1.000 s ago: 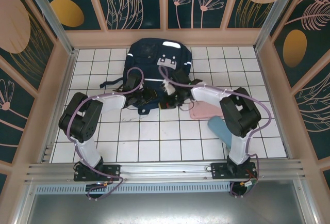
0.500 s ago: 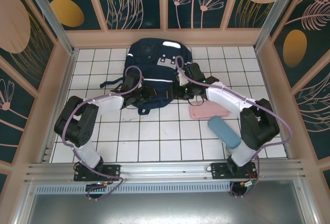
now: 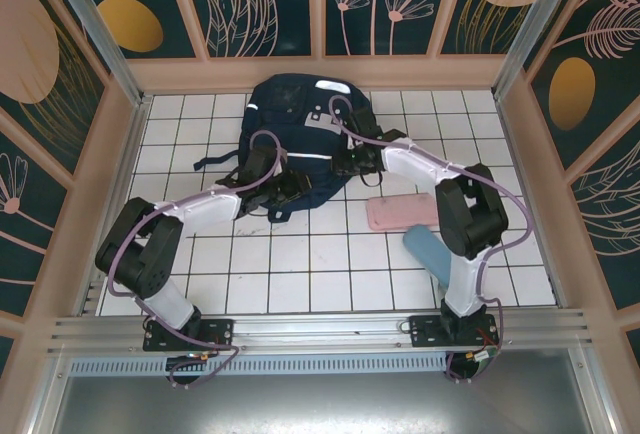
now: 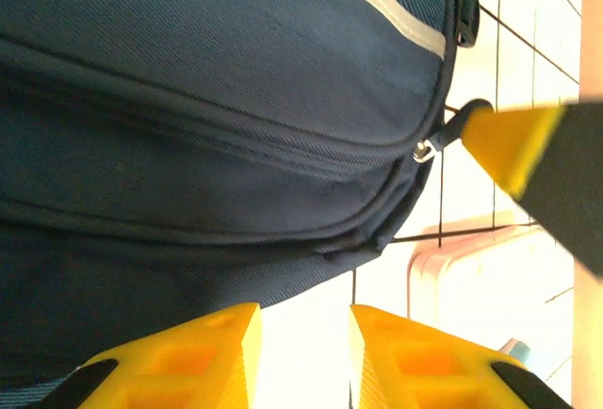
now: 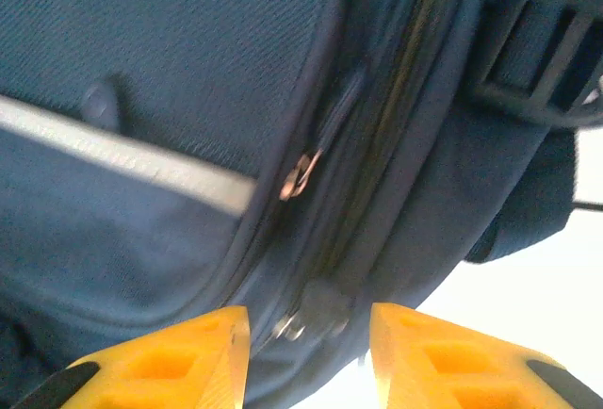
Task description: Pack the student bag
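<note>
Now: bag lying lengthwise, far to near

The student bag (image 3: 295, 119) sits at the far middle of the tiled table (image 3: 300, 264). Its long axis runs far to near, rounded end farthest. The left gripper (image 4: 303, 334) and right gripper (image 5: 309, 319) flank its near end, both parted and grasping nothing.

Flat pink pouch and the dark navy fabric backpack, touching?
Apart. The top view shows bare white tiled table between the pink pouch and the navy backpack; the left wrist view shows the same gap.

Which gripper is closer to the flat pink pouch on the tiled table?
Right. The right gripper, at the navy fabric backpack, is just beyond the flat pink pouch; the left gripper is farther left.
</note>
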Available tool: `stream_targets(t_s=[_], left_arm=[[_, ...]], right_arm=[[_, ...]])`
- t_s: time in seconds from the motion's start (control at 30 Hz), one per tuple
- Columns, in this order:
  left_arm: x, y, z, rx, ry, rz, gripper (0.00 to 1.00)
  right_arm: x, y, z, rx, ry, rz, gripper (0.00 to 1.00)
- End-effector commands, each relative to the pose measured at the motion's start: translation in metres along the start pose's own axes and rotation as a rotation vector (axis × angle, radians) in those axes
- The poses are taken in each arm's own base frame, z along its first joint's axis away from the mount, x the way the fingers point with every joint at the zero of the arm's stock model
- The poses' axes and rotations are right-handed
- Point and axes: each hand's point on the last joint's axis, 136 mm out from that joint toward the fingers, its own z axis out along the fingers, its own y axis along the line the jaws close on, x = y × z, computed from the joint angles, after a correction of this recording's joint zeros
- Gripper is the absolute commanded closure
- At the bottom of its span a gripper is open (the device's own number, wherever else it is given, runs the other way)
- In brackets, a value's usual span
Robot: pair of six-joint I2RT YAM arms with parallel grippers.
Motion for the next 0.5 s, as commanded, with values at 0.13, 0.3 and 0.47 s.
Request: stream_targets(t_s=[0.13, 0.3, 0.47], left_arm=[[0.020, -0.007, 0.008, 0.015, 0.064, -0.029, 0.69], [0.027, -0.007, 0.016, 0.024, 0.091, -0.032, 0.70], [0.029, 0.001, 0.031, 0.006, 0.103, -0.039, 0.72]], right_arm=[[-0.016, -0.004, 0.008, -0.026, 0.013, -0.014, 0.61], [-0.008, 0.005, 0.013, -0.086, 0.055, -0.047, 0.67], [-0.002, 0.005, 0.012, -0.097, 0.064, -0.069, 0.75]])
